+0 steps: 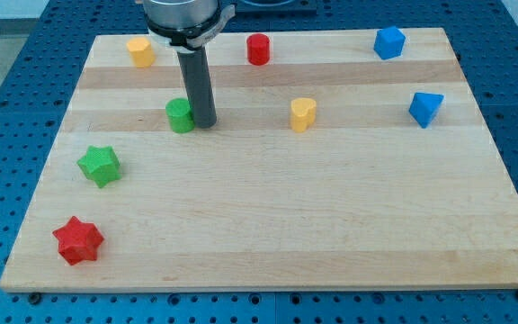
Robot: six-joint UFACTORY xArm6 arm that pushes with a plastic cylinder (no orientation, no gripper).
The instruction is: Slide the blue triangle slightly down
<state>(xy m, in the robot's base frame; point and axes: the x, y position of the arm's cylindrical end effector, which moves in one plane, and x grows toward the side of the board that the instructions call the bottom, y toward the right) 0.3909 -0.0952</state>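
Tip (204, 123): lower end of the dark rod, down on the desk toward the view's upper left, just right of the green cylinder, touching or nearly so; cannot tell which.
Claw: none on this arm, only the straight rod; nothing held, so wide or narrow does not apply.
Blue triangle (425, 108): near the view's right edge of the desk, in the upper half, well apart from the tip, standing alone.
Blue block (388, 42): angular, exact shape hard to tell, at the view's top right, above and left of the blue triangle, apart from it.
Green cylinder (180, 115): just left of the rod's lower end, upper left part of the desk.
Yellow heart (303, 114): roughly level with the tip, between the tip and the blue triangle, clear of both.
Red cylinder (257, 49): near the view's top edge, right of the rod's shaft.
Yellow block (139, 51): near the top left corner, left of the rod's housing; shape not clear.
Green star (99, 166): left side, below and left of the green cylinder.
Red star (78, 240): near the view's bottom left corner.
Desk (331, 225): pale wooden board on a blue perforated surface; large bare stretch across the lower right.
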